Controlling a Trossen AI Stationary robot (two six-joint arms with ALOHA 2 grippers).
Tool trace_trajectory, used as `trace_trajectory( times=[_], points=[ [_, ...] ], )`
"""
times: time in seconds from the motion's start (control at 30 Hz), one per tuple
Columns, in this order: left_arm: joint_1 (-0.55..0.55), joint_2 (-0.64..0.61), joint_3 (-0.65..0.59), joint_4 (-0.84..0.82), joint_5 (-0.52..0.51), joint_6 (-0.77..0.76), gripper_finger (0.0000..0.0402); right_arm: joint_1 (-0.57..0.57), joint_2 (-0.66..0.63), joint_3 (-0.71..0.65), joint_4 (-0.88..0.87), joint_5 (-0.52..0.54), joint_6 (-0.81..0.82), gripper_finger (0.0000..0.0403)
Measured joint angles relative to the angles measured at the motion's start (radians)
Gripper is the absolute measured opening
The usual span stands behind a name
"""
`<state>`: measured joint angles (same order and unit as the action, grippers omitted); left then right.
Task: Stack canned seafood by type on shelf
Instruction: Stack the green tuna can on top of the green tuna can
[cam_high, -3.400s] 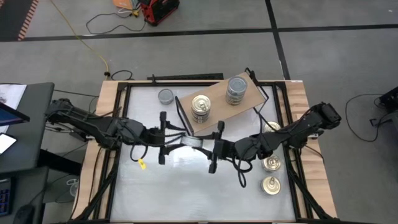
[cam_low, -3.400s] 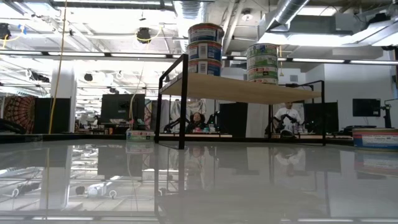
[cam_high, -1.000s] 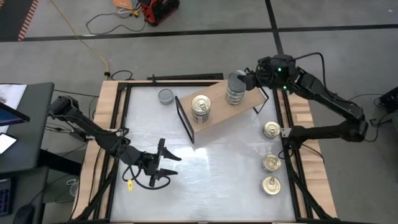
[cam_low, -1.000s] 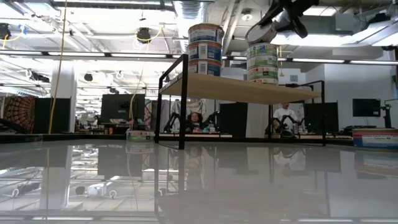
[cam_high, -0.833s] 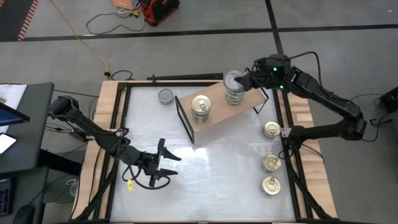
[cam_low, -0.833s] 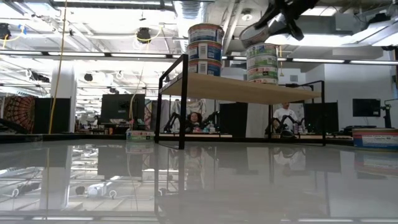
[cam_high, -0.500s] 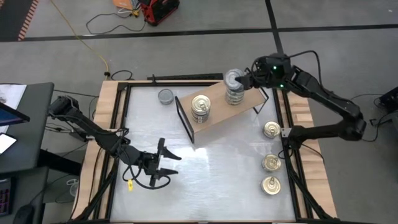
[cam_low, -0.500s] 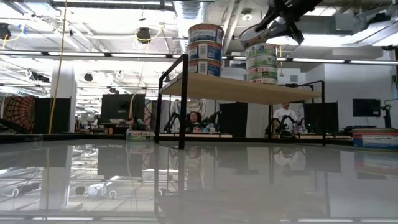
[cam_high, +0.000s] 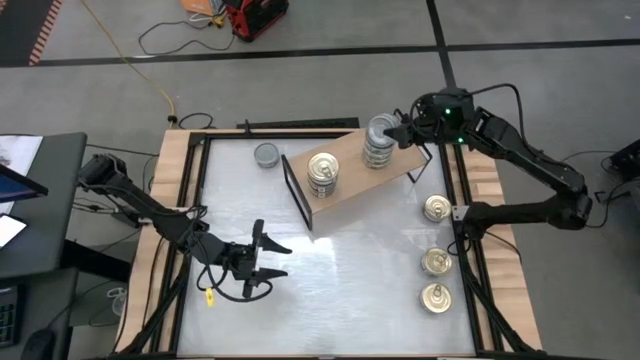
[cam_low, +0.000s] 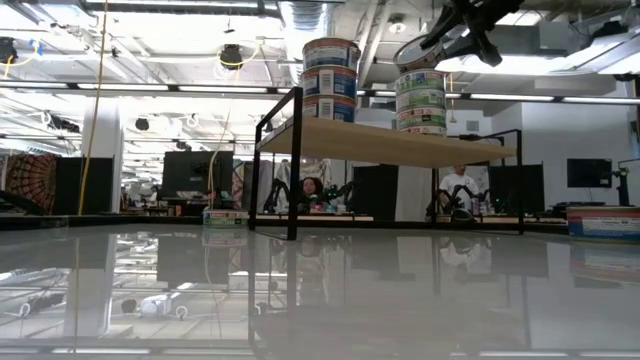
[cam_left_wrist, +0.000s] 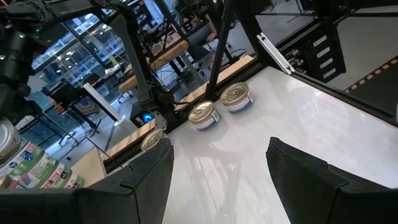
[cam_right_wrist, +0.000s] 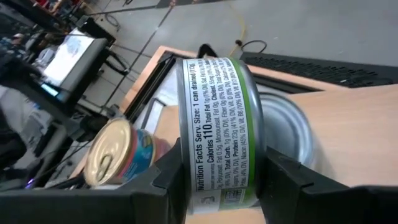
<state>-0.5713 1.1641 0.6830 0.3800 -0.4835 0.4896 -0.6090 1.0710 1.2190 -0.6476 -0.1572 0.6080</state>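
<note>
Placement step, grey-top stack. The right gripper hangs over the shelf with its fingers clenched on a green-label tin, held at a tilt above and slightly off the grey-top stack. Judged next move: level the tin, centre it over the stack's grey lid, lower it flat, then let go — an off-centre set-down could topple the column.

Other items: a gold-lid stack stands on the same shelf, well apart from the grey one but close enough to mind on approach. Three gold pull-tab tins wait on the bench nr its right edge; one lone grey-top tin sits beside the shelf's far-left corner. The left gripper idles well above the bench w/ fingers spread and empty — clear of the work. The black shelf frame does not bar this approach.
</note>
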Motion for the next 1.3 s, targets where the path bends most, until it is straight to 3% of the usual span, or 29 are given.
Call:
trace_trajectory(
  times=[0.93,1.3],
  points=[
    [0.0,0.0,0.0,-0.001,-0.019,0.014,0.0247,-0.18,0.055,0.002,-0.058,-0.36,-0.077,0.0175],
    [0.0,0.0,0.0,-0.001,-0.026,0.026,0.0247,-0.21,0.054,0.0,-0.074,-0.382,-0.088,0.0199]
  ],
)
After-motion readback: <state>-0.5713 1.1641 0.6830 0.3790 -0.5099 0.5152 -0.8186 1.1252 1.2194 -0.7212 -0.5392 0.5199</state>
